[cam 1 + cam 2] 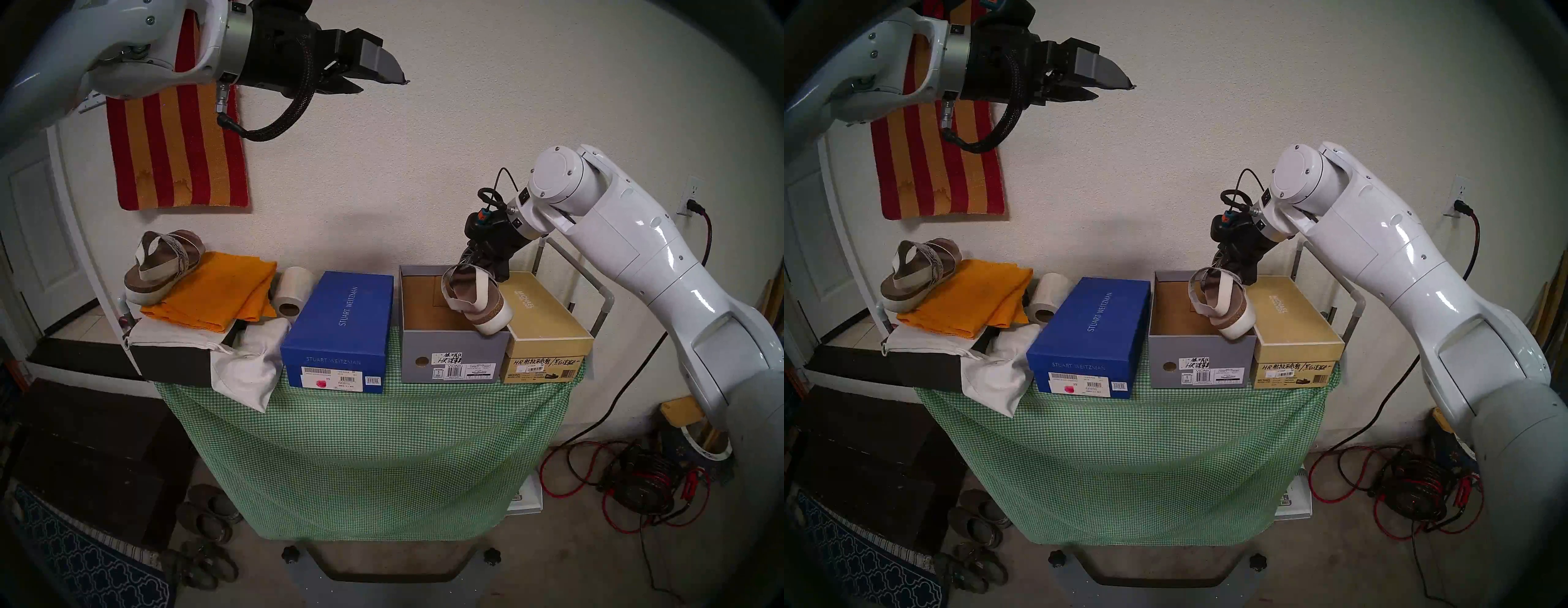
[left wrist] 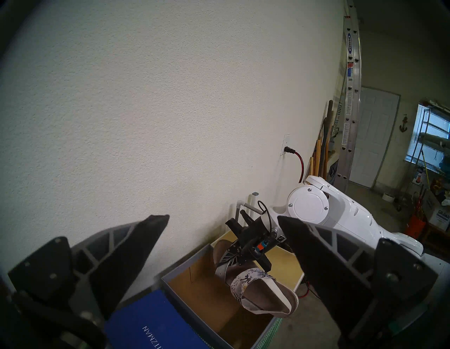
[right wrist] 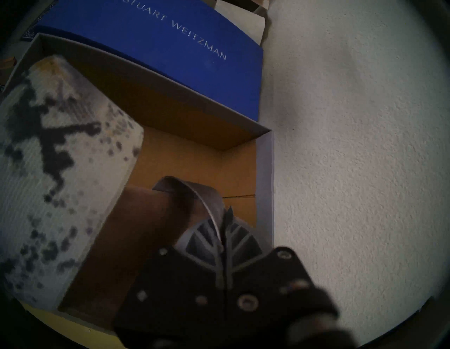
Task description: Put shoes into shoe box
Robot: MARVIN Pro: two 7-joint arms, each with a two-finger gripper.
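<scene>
Right gripper (image 3: 222, 234), pinching a strap, holds one sandal (image 1: 475, 301) tilted over the grey box (image 1: 449, 356), its sole apparently on the rim. Second sandal (image 1: 163, 267) waits on orange cloth (image 1: 220, 293). Left gripper (image 1: 369, 72) wide, idle. Next: lower, release.

blue box (image 1: 339, 327), gold-tan box (image 1: 547, 331), orange cloth (image 1: 212, 288) and a paper roll (image 1: 290, 291) on green checked tablecloth (image 1: 360, 446).

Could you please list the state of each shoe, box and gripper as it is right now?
Held sandal: tilted over the grey box, sole on its rim.
Other sandal: lying on the orange cloth.
Grey box: open.
Blue box: lidded.
Gold box: lidded.
Left gripper: open, empty.
Right gripper: shut on a strap.
</scene>
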